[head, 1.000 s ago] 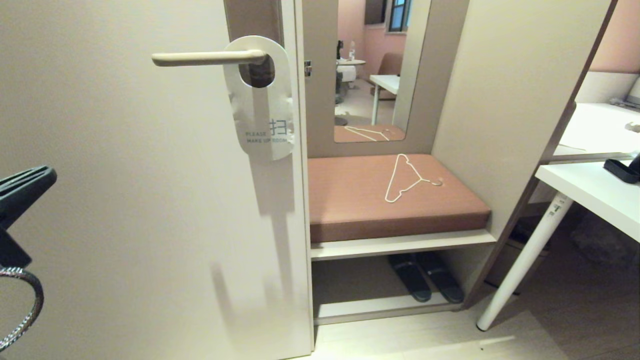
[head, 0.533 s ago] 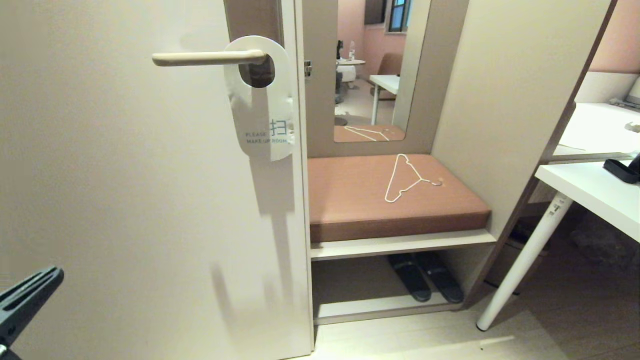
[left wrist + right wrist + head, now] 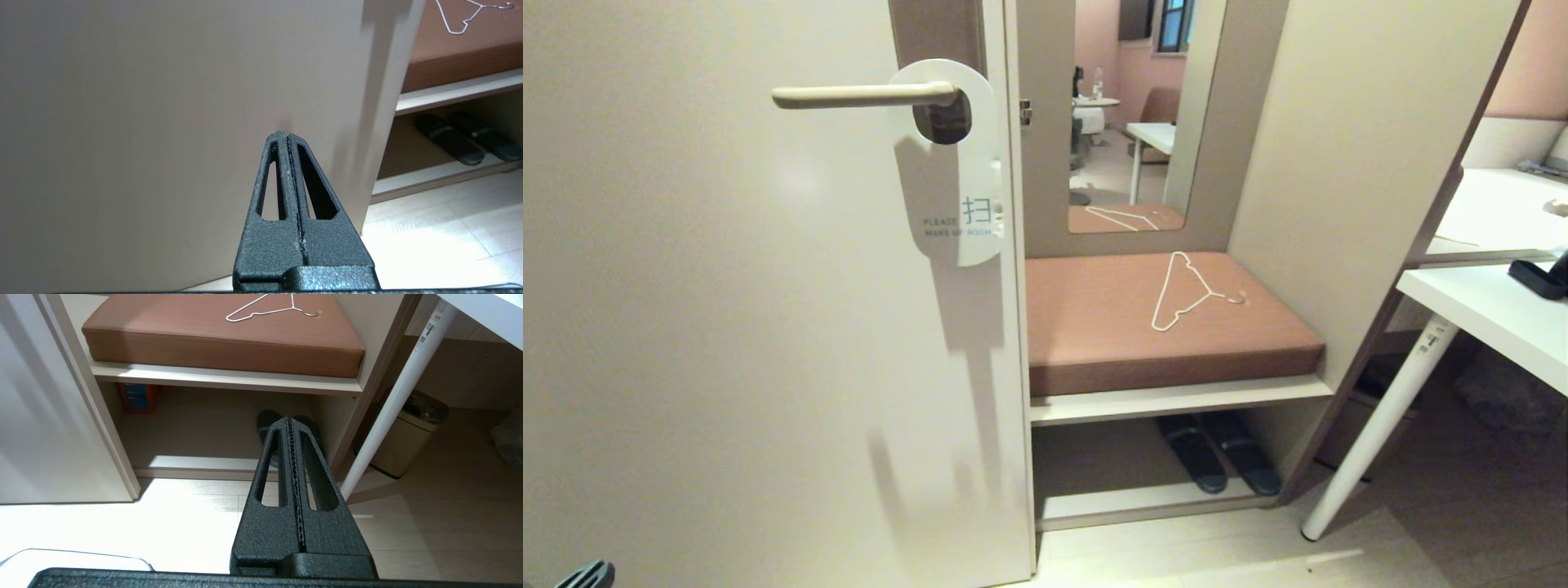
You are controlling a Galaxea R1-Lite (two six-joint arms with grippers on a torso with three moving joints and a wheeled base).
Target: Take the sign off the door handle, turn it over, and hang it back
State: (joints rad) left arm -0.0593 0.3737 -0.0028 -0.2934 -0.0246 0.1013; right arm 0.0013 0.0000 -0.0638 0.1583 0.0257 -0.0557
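The flat white card sign [image 3: 953,163] with blue words hangs by its big hole on the slim cream door handle [image 3: 862,95]. It looks done. The left gripper [image 3: 288,136] is closed, empty and low; best keep it away from the sign

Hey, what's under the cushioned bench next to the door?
Under the bench cushion a dark pair of slippers lies on the lower shelf. An orange box stands in the back corner there; the head view hides it behind the door.
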